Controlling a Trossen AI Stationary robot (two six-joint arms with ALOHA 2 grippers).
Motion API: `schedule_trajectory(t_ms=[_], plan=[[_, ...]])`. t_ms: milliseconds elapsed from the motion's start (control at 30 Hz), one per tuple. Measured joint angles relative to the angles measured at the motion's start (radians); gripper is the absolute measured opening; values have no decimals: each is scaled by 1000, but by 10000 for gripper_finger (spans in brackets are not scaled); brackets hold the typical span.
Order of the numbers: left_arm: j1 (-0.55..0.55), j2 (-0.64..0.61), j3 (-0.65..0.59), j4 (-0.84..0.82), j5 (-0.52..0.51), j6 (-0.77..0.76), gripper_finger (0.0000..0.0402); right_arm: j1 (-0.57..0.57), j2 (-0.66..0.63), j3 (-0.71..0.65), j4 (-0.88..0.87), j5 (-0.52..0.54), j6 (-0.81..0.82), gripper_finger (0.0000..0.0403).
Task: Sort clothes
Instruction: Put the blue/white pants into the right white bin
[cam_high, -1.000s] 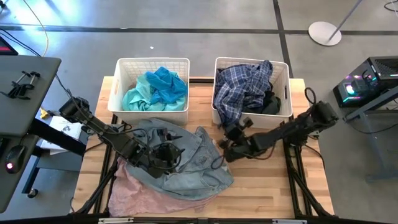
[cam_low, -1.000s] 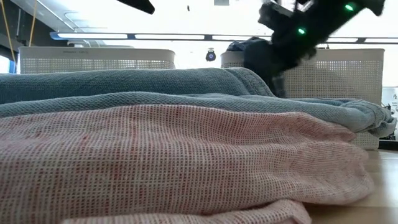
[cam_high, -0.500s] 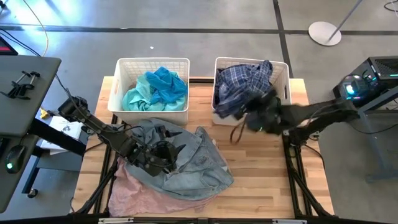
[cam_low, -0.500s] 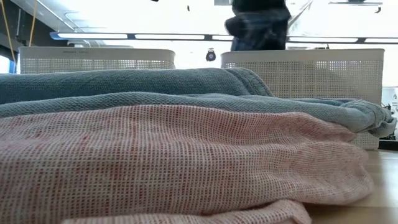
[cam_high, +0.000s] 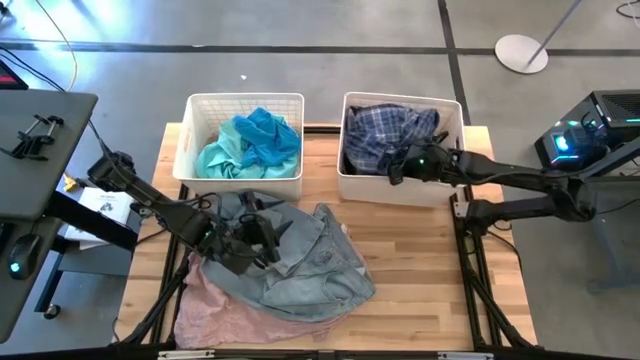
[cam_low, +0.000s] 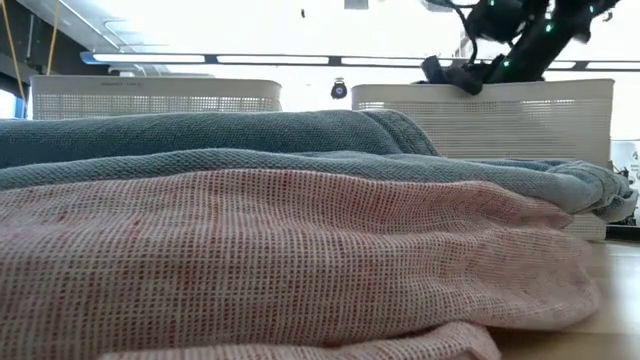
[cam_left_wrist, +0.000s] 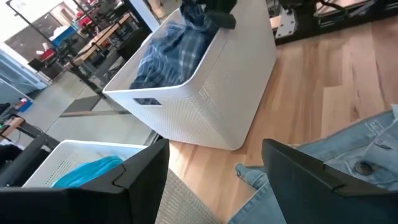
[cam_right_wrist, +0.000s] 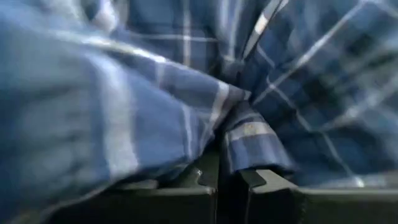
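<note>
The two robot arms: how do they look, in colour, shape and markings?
Both arms are black, built of jointed tubular segments with loose black cables. The right arm shows a small green light near its wrist. The left gripper has two broad, flat, dark fingers.

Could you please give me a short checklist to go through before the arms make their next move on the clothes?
1. Right claw inside the right basket, shut: ok.
2. Plaid shirt fully inside that basket: ok.
3. Whether the right claw is pinching plaid fabric: cannot tell.
4. Left claw open over the denim garment: ok.
5. Pink garment sorted: not ok, it lies under the denim.
6. Teal garment in the left basket: ok.
</note>
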Motion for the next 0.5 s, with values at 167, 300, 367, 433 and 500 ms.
schedule_trajectory(t_ms=[167, 300, 367, 433, 500], plan=[[8, -4, 0, -1, 0, 3, 247, -42, 1, -102, 296, -156, -85, 0], [8, -4, 0, -2, 0, 3, 247, -42, -7, -38, 256, -158, -147, 0], [8, -4, 0, -3, 0, 6, 247, -34, -15, 14, 189, -141, -169, 0], [8, -5, 0, -3, 0, 10, 247, -28, -18, 78, 100, -89, -175, 0], [8, -7, 0, -2, 0, 18, 247, -27, -22, 149, 5, -18, -169, 1]])
